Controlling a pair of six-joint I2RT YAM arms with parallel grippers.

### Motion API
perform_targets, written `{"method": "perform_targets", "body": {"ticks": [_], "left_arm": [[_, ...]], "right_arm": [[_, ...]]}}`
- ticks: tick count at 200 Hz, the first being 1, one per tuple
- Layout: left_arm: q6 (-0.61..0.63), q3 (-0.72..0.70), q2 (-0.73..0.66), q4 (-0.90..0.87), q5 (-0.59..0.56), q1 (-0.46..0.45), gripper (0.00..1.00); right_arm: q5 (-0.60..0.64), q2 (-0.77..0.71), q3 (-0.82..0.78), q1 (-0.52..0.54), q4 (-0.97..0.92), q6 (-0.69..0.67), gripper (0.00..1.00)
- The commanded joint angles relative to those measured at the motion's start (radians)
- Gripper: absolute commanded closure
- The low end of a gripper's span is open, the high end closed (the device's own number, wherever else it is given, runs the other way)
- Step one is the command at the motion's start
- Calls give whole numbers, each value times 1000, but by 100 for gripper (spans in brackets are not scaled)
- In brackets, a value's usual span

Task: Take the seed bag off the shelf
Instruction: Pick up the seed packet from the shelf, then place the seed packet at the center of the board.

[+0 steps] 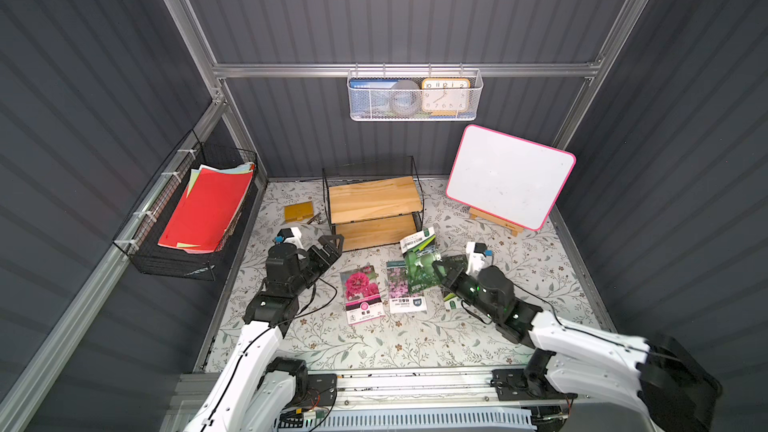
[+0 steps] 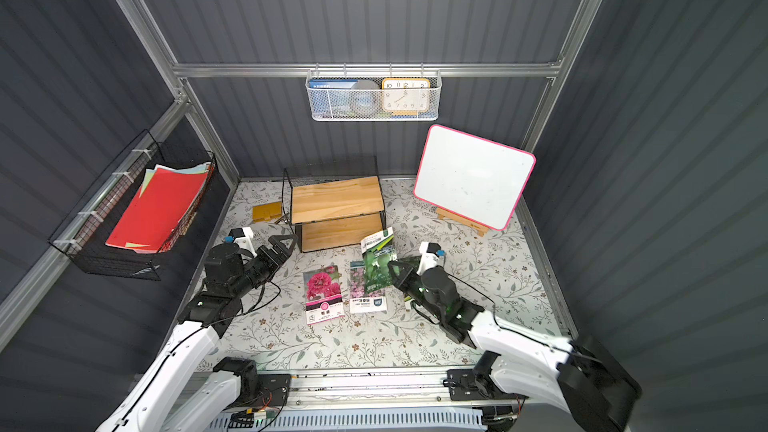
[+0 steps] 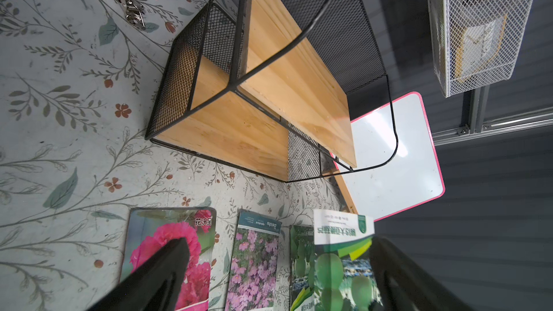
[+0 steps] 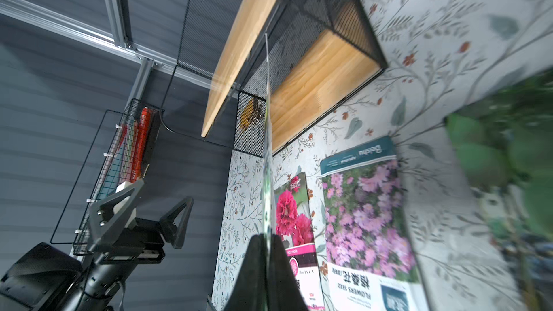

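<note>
green seed bag (image 1: 415, 253) — btm corner hidden

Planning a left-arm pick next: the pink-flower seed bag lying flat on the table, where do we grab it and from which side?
Probably its long edge on the robot's left. The pink-flower seed bag lies flat and thin, so only an edge pinch looks workable. That edge faces bare table and the open left gripper, while the opposite edge sits close beside the purple-flower seed bag.

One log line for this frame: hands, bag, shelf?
right hand: shut on green seed bag, held up before shelf | left hand: open, empty | shelf boards: bare | pink-flower packet, purple-flower packet: flat on table
</note>
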Motion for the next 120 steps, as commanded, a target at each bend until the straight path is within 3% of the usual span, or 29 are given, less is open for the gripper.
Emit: {"method": "perform_targets", "body": {"ticks": [1,31,53,86,120], "left_arm": [[28,14,-3,-8,-1,-2,0],[23,4,13,15,10,-3,0],[23,5,23,25,18,-3,0],[25,9,28,30,18,-3,0],[26,6,27,25,14,-3,0]], "right_arm": [[152,-226,-47,-14,-376,-26,100],[166,-511,-72,-100,-671,-30,100],[129,-608,-77,-184,-790,-46,100],[64,-558,-102,-287,-775,-82,100],[-89,-428,-107,-461,-668,-149,100]]}}
